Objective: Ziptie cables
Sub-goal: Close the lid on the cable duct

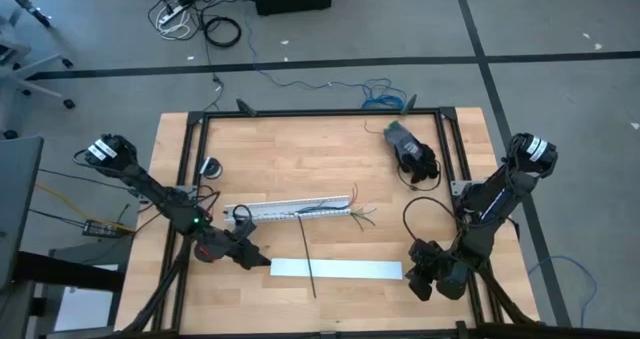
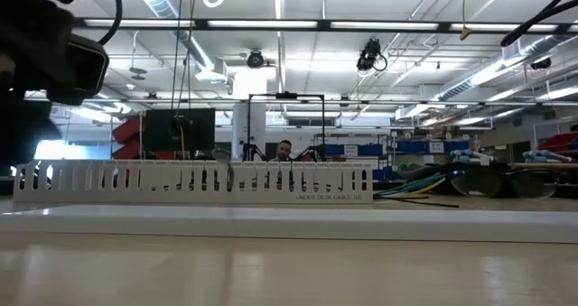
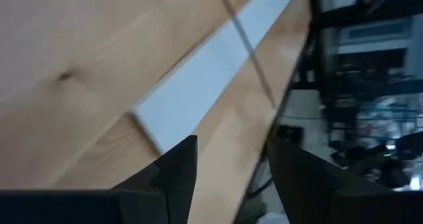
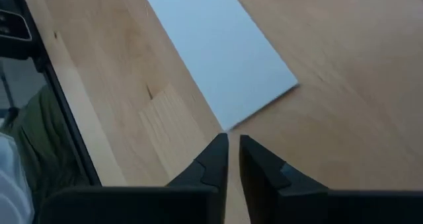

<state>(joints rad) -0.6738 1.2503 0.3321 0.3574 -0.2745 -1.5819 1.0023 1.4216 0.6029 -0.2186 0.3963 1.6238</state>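
Left gripper (image 1: pixel 262 260) low over the pale wooden table (image 1: pixel 330 149), fingers (image 3: pixel 178 171) apart with nothing between them, tips just beside the left end of a flat white rectangular cover strip (image 1: pixel 336 269). Right gripper (image 1: pixel 418 275) at the strip's other end, fingers (image 4: pixel 215 159) almost together, only a narrow slit between, empty, tips just short of the strip's corner. Thin straight black plastic ziptie (image 1: pixel 307 255) running forward from the slotted channel, crossing the white strip and reaching well past its front edge, untouched. Bunch of thin grey, blue and orange cables (image 1: pixel 350 211) spilling from the right end of a long white slotted plastic channel (image 1: pixel 290 210), behind the strip and near the table's middle. Cables unbound, well apart from both grippers.
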